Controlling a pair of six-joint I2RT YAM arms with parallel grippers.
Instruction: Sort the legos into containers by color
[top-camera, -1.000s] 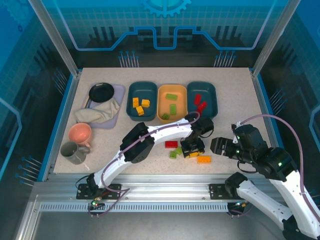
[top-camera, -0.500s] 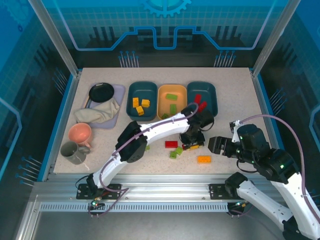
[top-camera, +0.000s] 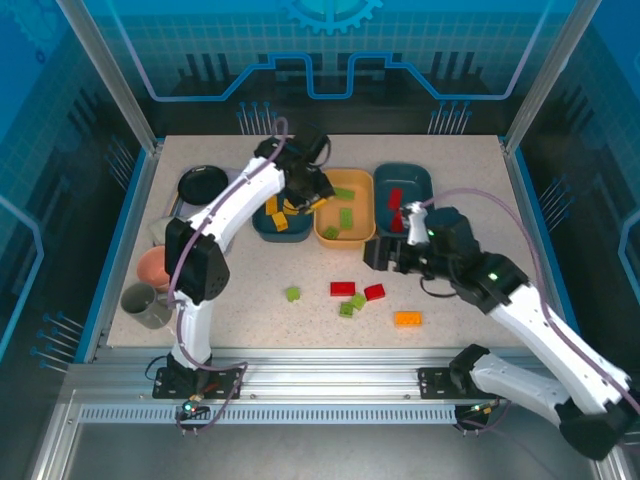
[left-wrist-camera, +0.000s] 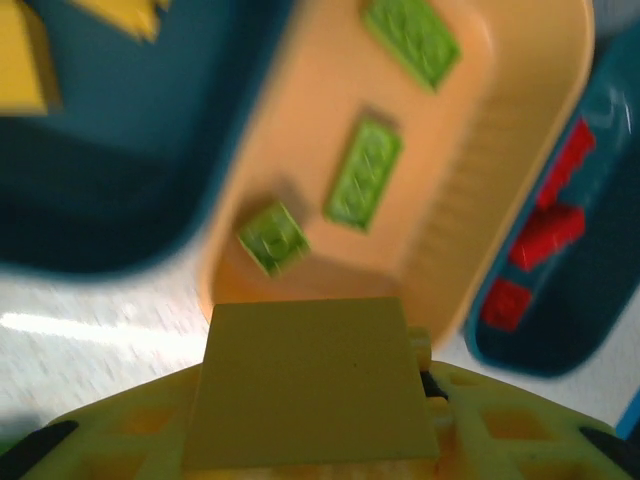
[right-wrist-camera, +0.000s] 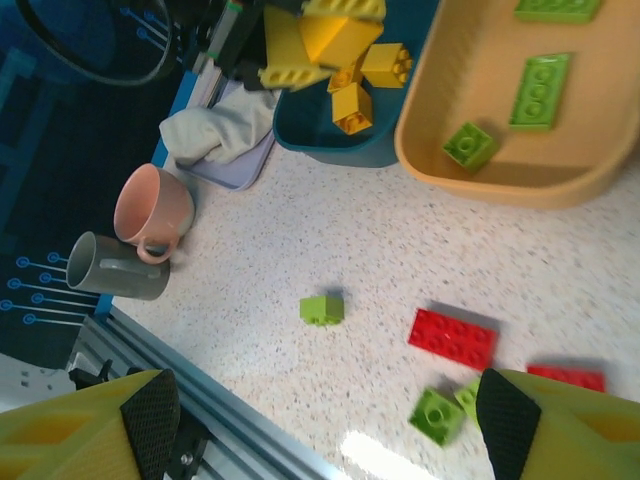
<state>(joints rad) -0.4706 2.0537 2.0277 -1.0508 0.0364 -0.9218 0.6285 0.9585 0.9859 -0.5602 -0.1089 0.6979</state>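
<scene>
My left gripper is clamped on a yellow brick above the orange tray. The teal tray with the yellows lies just left. My right gripper, jaws apart, hovers high up near the teal tray with the reds.

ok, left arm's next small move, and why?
Probably move the left gripper a little further left and drop the yellow brick it holds: in the top view it appears to hang over the orange tray's left edge, just short of the left teal tray, where the other yellow bricks already lie.
</scene>
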